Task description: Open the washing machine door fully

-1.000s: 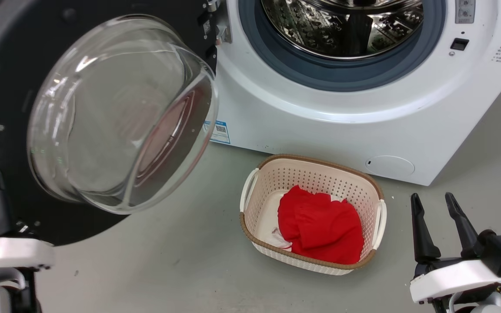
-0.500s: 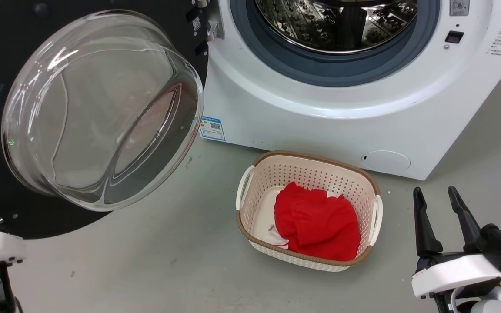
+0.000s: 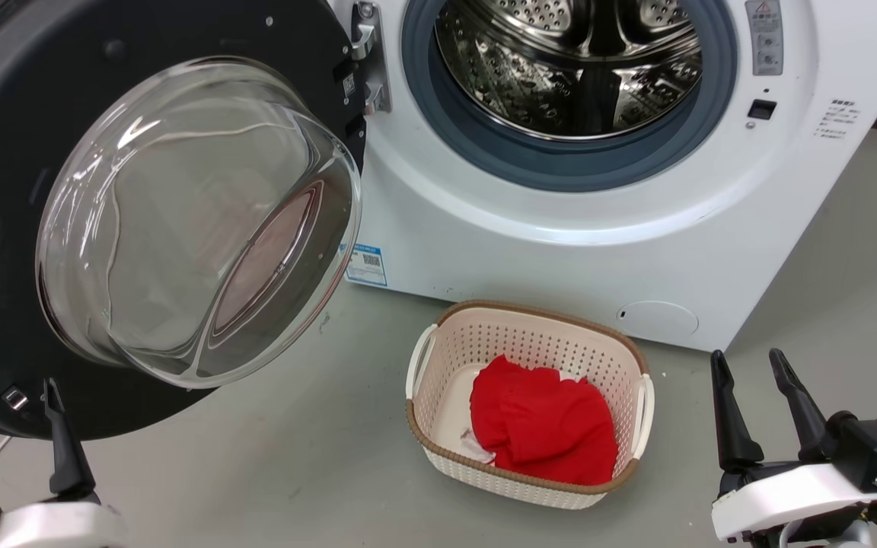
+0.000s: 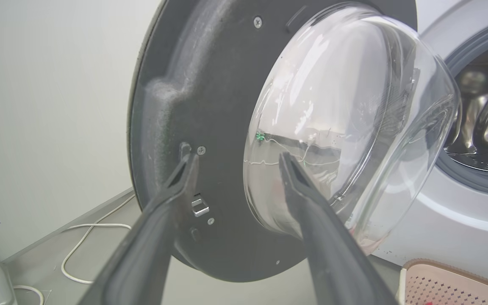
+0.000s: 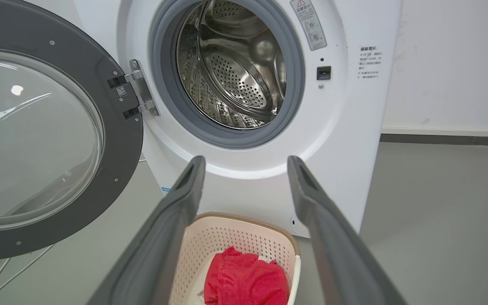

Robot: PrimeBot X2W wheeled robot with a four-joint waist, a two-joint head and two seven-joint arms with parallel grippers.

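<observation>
Head view: washing machine door [image 3: 153, 221] hung swung out left of the washing machine [image 3: 560, 251] on its metal hinge [image 3: 368, 65], drum opening uncovered. Left gripper [image 3: 16, 396] was spread and empty at the door's lower rim; contact could not be told. Left wrist view put one finger [image 4: 170, 212] beside the door catch [image 4: 199, 206]. Right gripper [image 3: 747, 358] was spread, empty, well apart from the door.

Judgement: the door was rigid and fairly heavy, turning only about the hinge. The glass bowl [image 4: 345, 114] looked slick and breakable. Better to push the black rim far from the hinge.
</observation>
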